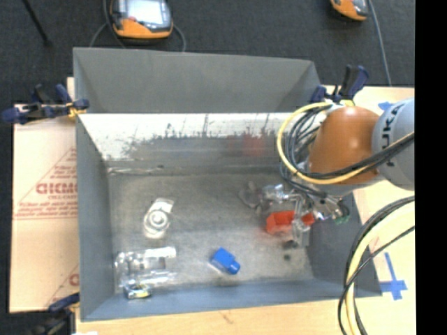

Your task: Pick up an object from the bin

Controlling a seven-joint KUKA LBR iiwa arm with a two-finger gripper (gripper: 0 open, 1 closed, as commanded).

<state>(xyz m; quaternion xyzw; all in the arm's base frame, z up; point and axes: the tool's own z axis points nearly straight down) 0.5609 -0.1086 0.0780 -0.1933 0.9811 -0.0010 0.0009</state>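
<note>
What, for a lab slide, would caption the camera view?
Gripper low in the grey bin, beside a red object; a blue block lies apart.

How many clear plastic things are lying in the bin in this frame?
2. One clear round piece lies left of the floor's middle; one clear package lies in the near-left corner. The arm may hide more at right.

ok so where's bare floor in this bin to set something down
Widest bare floor of the bin: the middle, between the clear plastic cap and the red block, and the strip along the far wall. Crowded: the right end around the gripper, and the near-left corner with the clear packet, the blue piece to its right.
</note>
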